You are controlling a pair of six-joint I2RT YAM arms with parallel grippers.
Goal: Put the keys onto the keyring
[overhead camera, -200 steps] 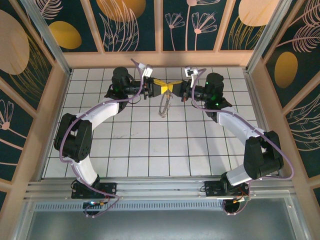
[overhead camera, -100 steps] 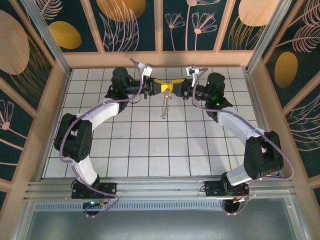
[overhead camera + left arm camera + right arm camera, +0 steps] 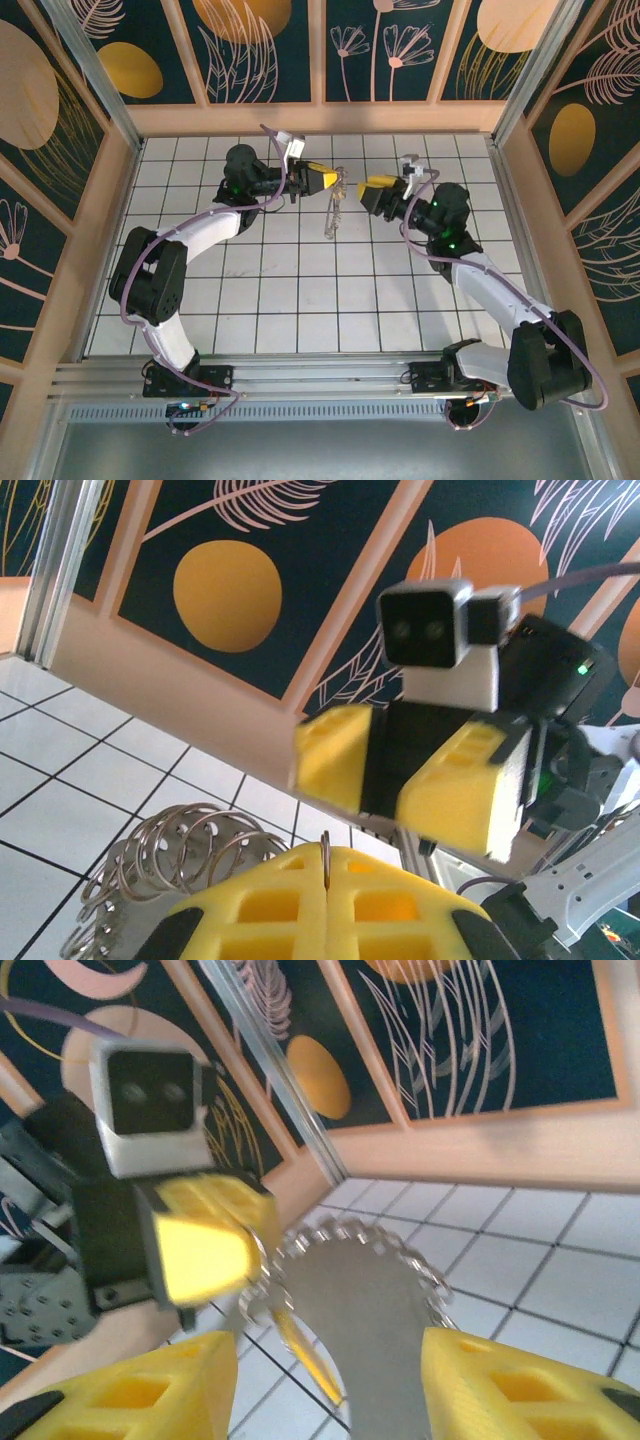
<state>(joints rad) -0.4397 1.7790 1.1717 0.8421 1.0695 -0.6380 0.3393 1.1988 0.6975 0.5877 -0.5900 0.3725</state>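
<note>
2 tools facing over tiled table, left tool clamping hanging keyring, right tool part-open, empty

left arm: base at 7 o'clock, elbow out at 9, reached to 12 | left tool: fingers pressed together, pointed to 3 o'clock | right arm: base at 5 o'clock, stretched toward 1 | right tool: jaws apart, faced 9 o'clock, near left tool, not touching

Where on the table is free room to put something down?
Free: middle of the white tiled table, between left arm, right arm and near metal rail. Crowded: far middle, where the large thin silvery keyring hangs from the left yellow fingers, beside the right yellow fingers.
</note>
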